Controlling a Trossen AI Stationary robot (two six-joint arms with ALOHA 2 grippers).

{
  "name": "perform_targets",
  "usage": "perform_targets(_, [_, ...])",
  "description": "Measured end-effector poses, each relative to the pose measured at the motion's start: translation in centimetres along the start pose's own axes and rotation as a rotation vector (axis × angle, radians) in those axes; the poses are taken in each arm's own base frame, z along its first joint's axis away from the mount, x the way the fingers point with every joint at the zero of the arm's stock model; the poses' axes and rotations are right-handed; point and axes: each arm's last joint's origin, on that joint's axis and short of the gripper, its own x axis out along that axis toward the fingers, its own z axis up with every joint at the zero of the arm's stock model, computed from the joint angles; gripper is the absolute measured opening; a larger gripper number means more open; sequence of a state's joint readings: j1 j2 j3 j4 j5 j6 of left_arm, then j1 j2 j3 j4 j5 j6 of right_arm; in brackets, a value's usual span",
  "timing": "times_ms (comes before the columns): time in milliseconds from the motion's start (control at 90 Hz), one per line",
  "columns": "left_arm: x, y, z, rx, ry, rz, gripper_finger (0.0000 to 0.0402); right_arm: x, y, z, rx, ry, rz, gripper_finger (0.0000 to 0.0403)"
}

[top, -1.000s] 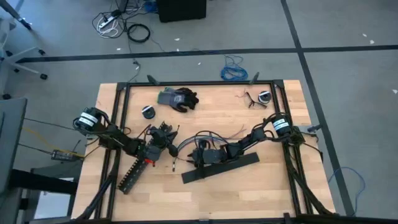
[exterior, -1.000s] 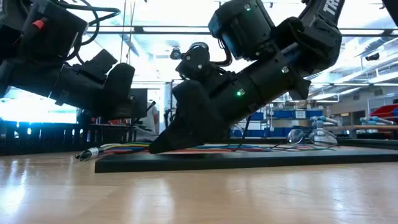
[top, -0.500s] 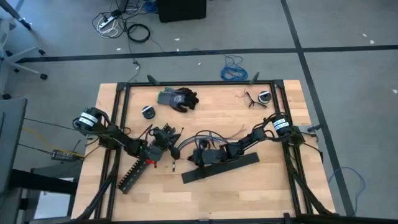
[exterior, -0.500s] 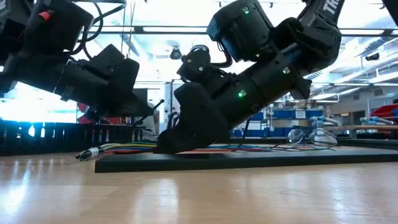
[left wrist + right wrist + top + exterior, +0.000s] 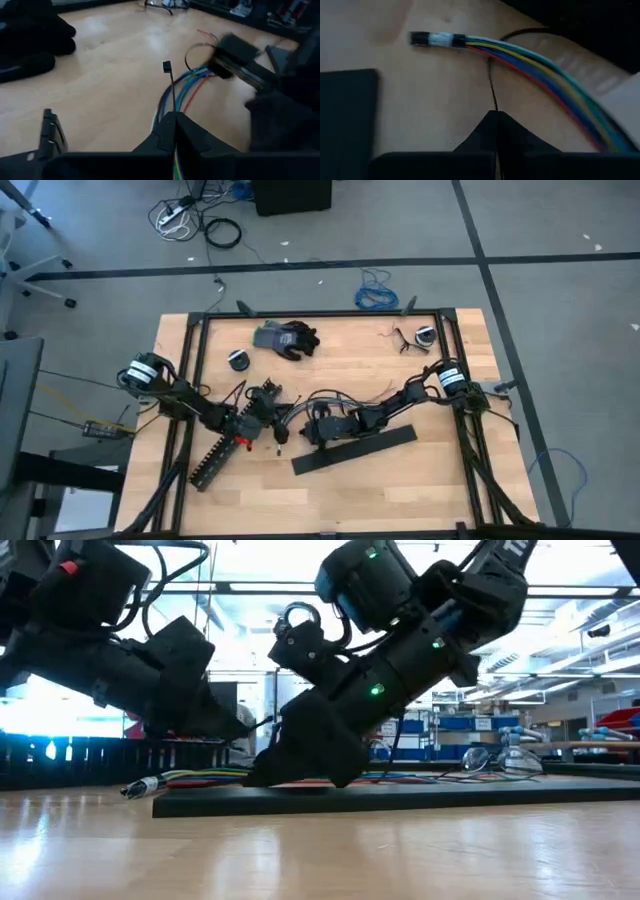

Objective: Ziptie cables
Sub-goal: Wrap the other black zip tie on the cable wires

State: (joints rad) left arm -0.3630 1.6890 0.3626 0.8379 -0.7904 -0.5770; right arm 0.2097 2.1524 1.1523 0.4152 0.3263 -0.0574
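1. Left end effector (image 5: pixel 172 122) pressed together on a ziptie (image 5: pixel 170 87), its head raised over the cables (image 5: pixel 187 90).
2. Right end effector (image 5: pixel 495 120) pinches another ziptie (image 5: pixel 492 92) beside the cables (image 5: pixel 535 62) at mid-bench (image 5: pixel 400 480).
3. Flat black bar (image 5: pixel 355 450) just beside; slotted duct (image 5: pixel 215 458) leftward; bench front bare.

Two dark, matte-black jointed arms are showing here — the left arm (image 5: pixel 190 405) and the right arm (image 5: pixel 400 405) — each wearing a pale silver-and-black round cap at its shoulder joint. Thin black cables are looping along the housings. In the low view, small green lights are glowing on the right arm's blocky casing, and a red tab is marking the left arm.
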Motion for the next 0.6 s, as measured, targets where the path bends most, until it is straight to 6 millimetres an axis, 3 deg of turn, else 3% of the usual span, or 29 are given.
perform_targets(222, [0.0,-0.1,0.0,0.02,0.016,-0.026,0.0,0.2,-1.2,1.0,-0.092,0.069,-0.086,0.0])
perform_targets(467, [-0.1,-0.1,0.2,0.045,-0.001,-0.012,0.0,-1.8,-2.1,2.8,-0.114,0.094,-0.101,0.0])
perform_targets(600, [-0.2,-0.1,0.4,0.061,-0.013,-0.01,0.0,-2.1,-2.2,2.5,-0.136,0.15,-0.132,0.0])
